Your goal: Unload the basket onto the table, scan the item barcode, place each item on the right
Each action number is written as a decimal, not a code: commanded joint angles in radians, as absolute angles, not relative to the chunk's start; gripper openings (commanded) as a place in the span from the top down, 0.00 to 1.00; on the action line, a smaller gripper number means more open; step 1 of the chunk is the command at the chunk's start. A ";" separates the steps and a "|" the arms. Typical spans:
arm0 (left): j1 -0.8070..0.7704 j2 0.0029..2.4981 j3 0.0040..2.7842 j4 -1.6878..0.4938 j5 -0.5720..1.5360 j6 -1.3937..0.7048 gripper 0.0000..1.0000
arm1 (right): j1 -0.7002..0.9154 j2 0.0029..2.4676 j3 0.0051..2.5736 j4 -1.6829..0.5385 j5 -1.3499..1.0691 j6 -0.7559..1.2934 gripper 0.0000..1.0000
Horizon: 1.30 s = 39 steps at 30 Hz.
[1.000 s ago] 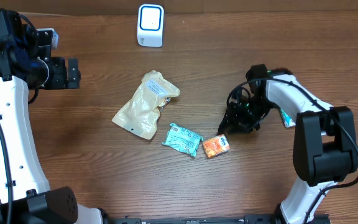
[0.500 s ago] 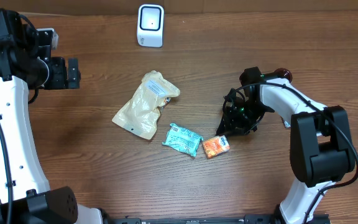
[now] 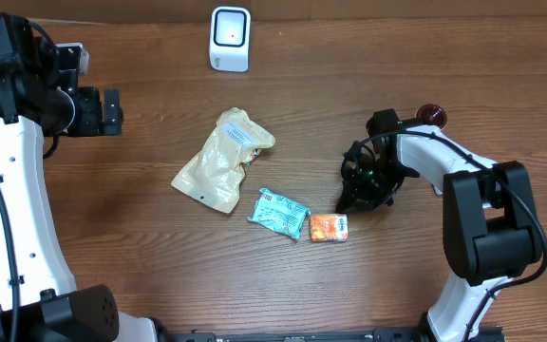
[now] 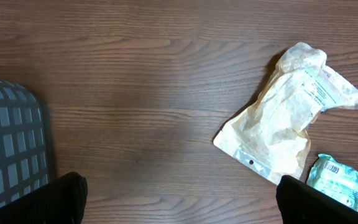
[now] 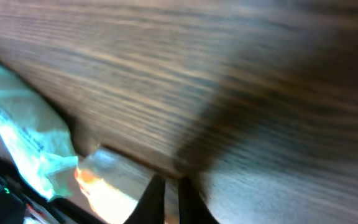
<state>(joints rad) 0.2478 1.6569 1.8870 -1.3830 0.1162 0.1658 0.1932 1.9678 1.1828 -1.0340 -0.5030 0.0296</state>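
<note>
Overhead view of a brown wood-grain desk with a white scanner (image 3: 230, 38) at its far edge. The right hand (image 3: 348, 203) sits well in front of the scanner and to its right. Its fingers, apart a second ago, are now pressed together. The orange packet (image 3: 329, 227), probably the item to scan, is just nearer than the hand. It has turned from tilted to lying square and is still flat on the desk (image 3: 141, 247).

In the blurred right wrist view the closed fingertips (image 5: 157, 198) stand beside the packet's edge. The closing seems to have missed or only nudged it, so a fresh grasp looks necessary.

A teal packet (image 3: 279, 211) and a beige pouch (image 3: 224, 160) lie in front of the scanner. The left hand (image 3: 110, 111) waits left of the scanner, fingers wide apart, holding nothing. Nothing of the room shows beyond the desk.
</note>
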 commanded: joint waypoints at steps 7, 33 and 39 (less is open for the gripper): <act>0.235 1.662 1.886 -1.383 0.116 0.187 0.00 | 0.196 1.944 1.191 -0.989 -0.651 0.091 0.96; 0.235 1.662 1.886 -1.383 0.116 0.187 0.00 | 0.196 1.944 1.216 -1.213 -0.453 0.109 0.47; 0.235 1.662 1.886 -1.383 0.116 0.187 0.00 | 0.197 1.944 1.156 -1.099 -0.473 0.128 0.60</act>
<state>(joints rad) 0.2478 1.6569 1.8870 -1.3830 0.1162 0.1658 0.1932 1.9675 1.1820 -1.1202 -0.4641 0.1143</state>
